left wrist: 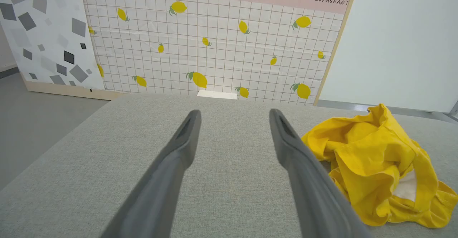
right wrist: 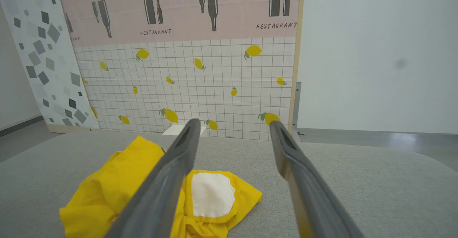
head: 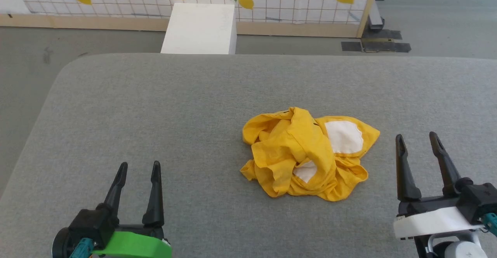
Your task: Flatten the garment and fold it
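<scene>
Garment [head: 295, 153] is lying crumpled on the table [head: 155, 106], right of centre, showing no clear long axis. Both grippers are hanging with fingers spread wide, holding nothing. Your right gripper [head: 415, 135] is sitting nearer, with it just left of the fingers. Your left gripper [head: 139, 165] is sitting well apart, with it lying ahead-right.

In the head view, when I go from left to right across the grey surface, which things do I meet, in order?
left tool, open → crumpled yellow garment → right tool, open
</scene>
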Controlling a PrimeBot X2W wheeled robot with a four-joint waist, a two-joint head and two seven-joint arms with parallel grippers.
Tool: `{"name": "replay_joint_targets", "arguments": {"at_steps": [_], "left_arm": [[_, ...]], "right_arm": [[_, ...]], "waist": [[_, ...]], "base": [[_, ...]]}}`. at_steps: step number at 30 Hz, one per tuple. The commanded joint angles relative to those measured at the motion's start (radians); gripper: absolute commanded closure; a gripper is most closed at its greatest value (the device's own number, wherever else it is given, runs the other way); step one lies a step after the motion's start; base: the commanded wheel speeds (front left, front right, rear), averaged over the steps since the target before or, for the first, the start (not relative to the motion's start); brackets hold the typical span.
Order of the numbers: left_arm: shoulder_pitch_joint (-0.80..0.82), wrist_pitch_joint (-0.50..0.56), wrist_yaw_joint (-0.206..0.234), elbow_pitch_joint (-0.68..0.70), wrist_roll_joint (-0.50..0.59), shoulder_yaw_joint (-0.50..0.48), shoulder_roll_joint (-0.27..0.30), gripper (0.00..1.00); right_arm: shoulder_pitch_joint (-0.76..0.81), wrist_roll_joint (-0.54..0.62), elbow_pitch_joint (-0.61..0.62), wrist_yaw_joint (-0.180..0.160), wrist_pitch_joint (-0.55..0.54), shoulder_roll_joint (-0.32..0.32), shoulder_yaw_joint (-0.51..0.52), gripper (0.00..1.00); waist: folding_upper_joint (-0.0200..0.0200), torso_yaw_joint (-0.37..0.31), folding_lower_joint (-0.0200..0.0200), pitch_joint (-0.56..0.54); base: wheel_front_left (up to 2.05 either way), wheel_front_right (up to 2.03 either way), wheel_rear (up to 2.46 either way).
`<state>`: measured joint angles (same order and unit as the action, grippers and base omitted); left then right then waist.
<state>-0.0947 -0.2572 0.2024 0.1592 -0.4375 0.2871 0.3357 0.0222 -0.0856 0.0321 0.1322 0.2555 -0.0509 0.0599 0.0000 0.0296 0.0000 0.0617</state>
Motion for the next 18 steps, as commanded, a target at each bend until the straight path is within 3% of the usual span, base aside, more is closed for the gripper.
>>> {"name": "replay_joint_targets", "arguments": {"at_steps": [1,11,18], "left_arm": [[-0.014,-0.004,-0.018,-0.006,0.019,-0.014,-0.014,0.0],[-0.01,-0.004,-0.128,-0.022,0.076,-0.113,-0.115,0.0],[0.034,-0.004,-0.202,-0.033,0.109,-0.157,-0.173,0.0]], "right_arm": [[-0.009,-0.014,-0.005,-0.002,-0.006,0.001,-0.004,0.0],[-0.269,-0.1,-0.007,-0.002,-0.318,-0.017,-0.024,0.0],[-0.432,-0.133,-0.118,-0.002,-0.547,-0.065,-0.034,0.0]], "waist": [[0.0,0.013,0.0,0.0],[0.0,0.043,0.0,0.081],[0.0,0.07,0.0,0.165]], "base": [[0.0,0.0,0.0],[0.0,0.0,0.0],[0.0,0.0,0.0]]}}
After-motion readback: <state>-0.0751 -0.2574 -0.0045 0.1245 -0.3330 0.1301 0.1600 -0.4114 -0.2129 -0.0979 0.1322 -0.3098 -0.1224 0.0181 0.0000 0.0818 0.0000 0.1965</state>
